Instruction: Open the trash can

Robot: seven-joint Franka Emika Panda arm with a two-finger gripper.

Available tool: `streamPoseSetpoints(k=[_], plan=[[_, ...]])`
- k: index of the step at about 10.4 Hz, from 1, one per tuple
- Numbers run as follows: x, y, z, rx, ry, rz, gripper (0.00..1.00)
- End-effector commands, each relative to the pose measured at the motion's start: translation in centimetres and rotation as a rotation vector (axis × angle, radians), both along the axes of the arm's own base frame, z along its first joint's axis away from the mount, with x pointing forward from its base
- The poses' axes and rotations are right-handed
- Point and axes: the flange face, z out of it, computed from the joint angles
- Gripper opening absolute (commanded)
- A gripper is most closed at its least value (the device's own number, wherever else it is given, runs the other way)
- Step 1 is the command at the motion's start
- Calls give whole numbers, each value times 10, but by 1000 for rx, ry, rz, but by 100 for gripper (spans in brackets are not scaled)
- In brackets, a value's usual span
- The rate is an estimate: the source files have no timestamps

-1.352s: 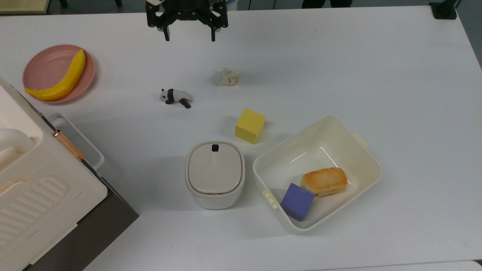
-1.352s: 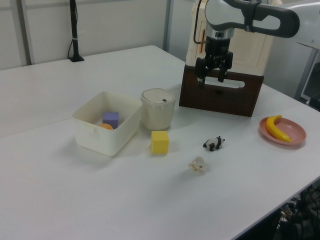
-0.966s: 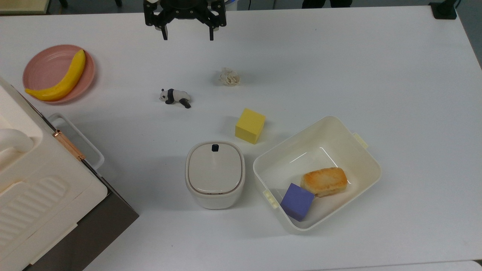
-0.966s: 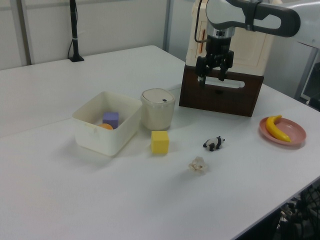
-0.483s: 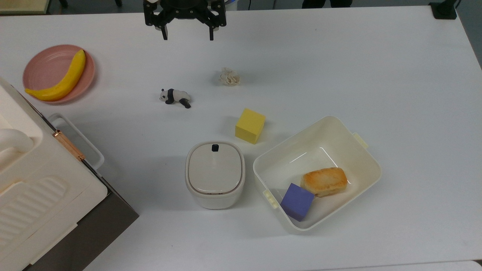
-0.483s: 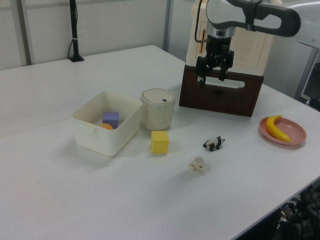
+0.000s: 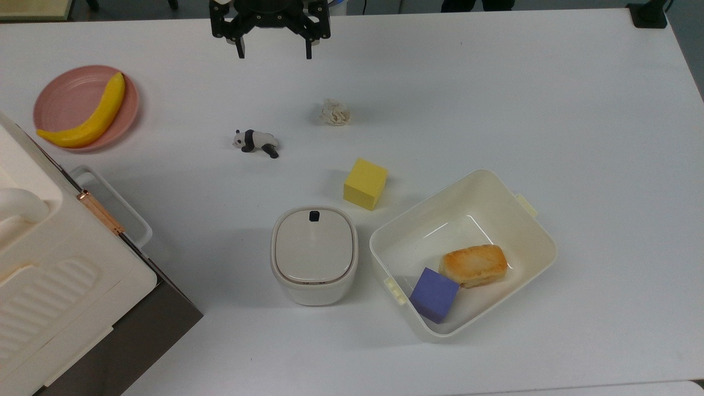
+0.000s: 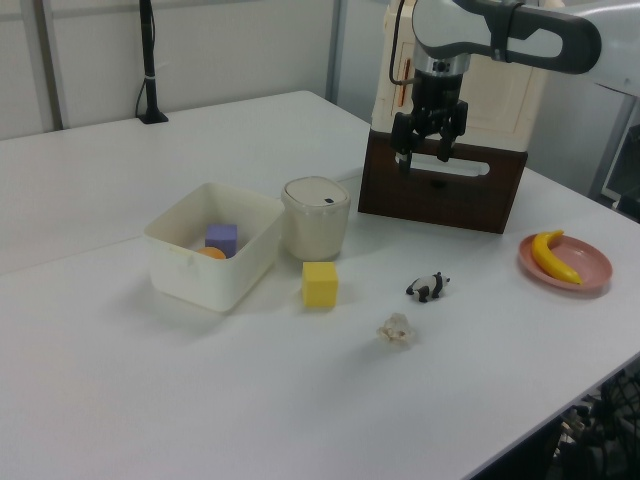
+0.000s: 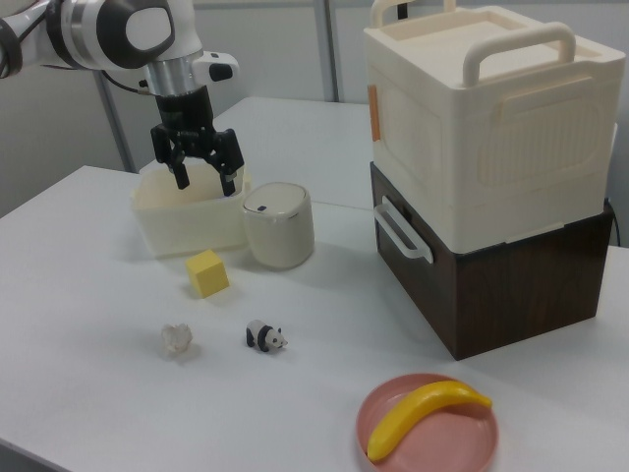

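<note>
One trash can sits mid-table, lid shut, tub touching or nearly touching it at three o'clock, yellow cube near at one. Gripper hangs well apart at twelve, fingers spread wide, holding nothing.

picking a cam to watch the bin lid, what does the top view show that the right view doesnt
Top view alone: the bread and purple cube lying inside the tub.

Right view alone: the trash can's front wall.

Both: the trash can with lid shut and black button, the open hand away from it, the yellow cube, panda and banana.
</note>
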Motion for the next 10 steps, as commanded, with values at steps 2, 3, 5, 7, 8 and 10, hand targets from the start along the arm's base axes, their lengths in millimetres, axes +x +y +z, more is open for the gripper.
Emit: streamPoseSetpoints(k=[2,3,5,7,8,10], plan=[[-8,-2,5,9,17,41,47],[-8,-1,4,9,18,44,33],[-8,-1,4,8,20,54,3],[-8,-1,4,9,20,54,2],[-8,-1,4,9,20,54,2],[-8,-1,3,9,23,54,12]])
